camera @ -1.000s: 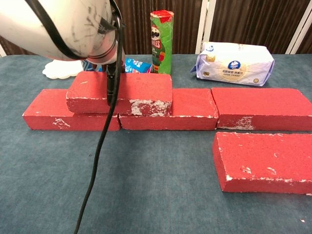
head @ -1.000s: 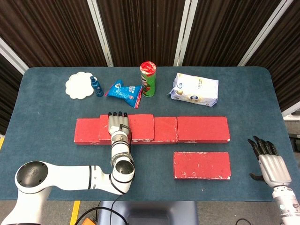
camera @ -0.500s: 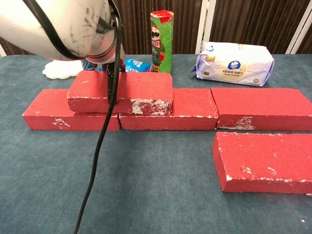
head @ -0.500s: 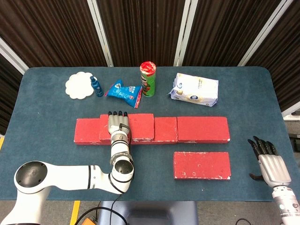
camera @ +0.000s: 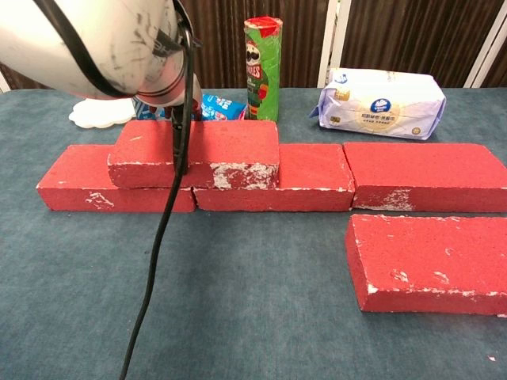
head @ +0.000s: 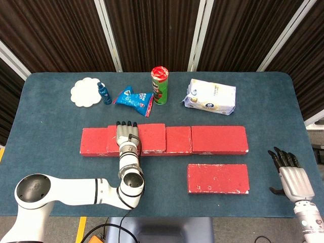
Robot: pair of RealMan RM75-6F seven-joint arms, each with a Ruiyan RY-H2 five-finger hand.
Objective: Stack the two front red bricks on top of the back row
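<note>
The left hand (head: 127,135) lies on the stacked brick (head: 152,137), which sits atop the back row (head: 218,139). Right of that hand and nearer the desk's (head: 50,116) front lies the lone front brick (head: 218,178), with the right hand (head: 292,178) further right, apart from it.

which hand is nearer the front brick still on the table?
Right. The right hand hovers open just off the right end of the front brick, apart from it. The left hand rests on the stacked brick, farther off to the left.
</note>
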